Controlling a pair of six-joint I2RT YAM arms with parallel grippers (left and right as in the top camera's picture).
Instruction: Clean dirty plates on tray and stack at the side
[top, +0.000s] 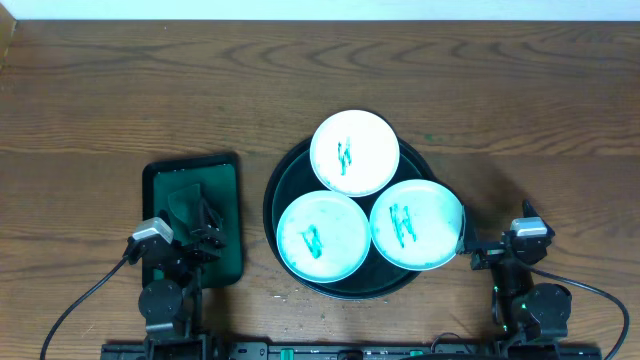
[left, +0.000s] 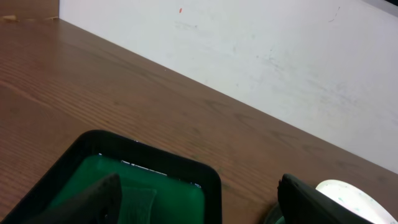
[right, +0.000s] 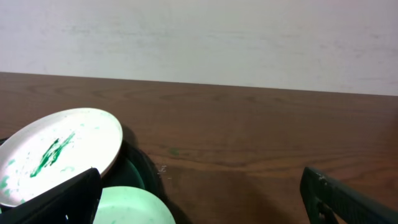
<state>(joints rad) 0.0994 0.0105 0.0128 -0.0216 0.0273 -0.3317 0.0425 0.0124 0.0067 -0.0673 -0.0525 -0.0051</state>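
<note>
Left claw (top: 200, 232): released, jaws wide, over the small tray (top: 190, 161), lower left. Right claw (top: 478, 250): released, lower right, just beside the right plate (top: 416, 223). Top plate (top: 354, 152), left plate (top: 322, 236) and right plate, all green-scribbled, lie on the round tray (top: 270, 200), centre frame, on the worktop (top: 120, 90).

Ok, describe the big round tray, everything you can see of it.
The round tray is dark green-black, smooth, with a raised rim. It lies flat on the wooden table, right of centre near the front. Three pale plates with green scribbles rest on it, covering most of it; the rear and right ones seem to overhang the rim. A smaller rectangular tray sits apart on its left.
</note>
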